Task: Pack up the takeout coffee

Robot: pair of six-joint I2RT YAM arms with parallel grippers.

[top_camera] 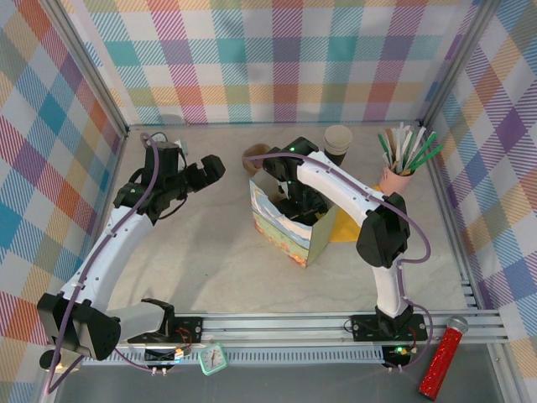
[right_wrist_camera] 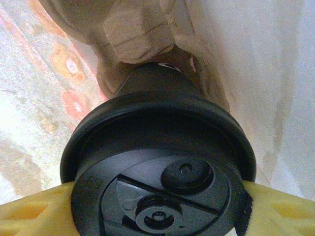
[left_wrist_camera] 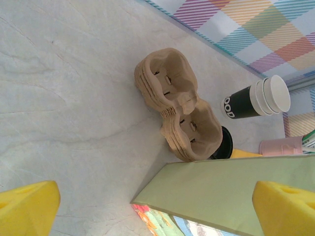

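The takeout coffee (right_wrist_camera: 162, 187), a black cup with a glossy black lid, is held from both sides by yellow fingertips (right_wrist_camera: 280, 211); my right gripper (right_wrist_camera: 157, 216) is shut on it. It hangs inside the paper bag (top_camera: 289, 231), just above a brown pulp carrier (right_wrist_camera: 142, 39) lying at the bag's bottom. In the top view my right gripper (top_camera: 302, 206) reaches down into the bag's open mouth, which hides the cup. My left gripper (top_camera: 210, 170) hovers open to the left of the bag, nothing between its yellow pads (left_wrist_camera: 24, 206), facing the bag's green side (left_wrist_camera: 236, 191).
A stack of pulp carriers (left_wrist_camera: 179, 105) lies behind the bag, a black round object (left_wrist_camera: 225, 142) beyond it. Lidless black cups (left_wrist_camera: 256, 101) stand stacked at the back. A pink cup of stirrers (top_camera: 401, 172) stands far right. A yellow cloth (top_camera: 344, 227) lies beside the bag.
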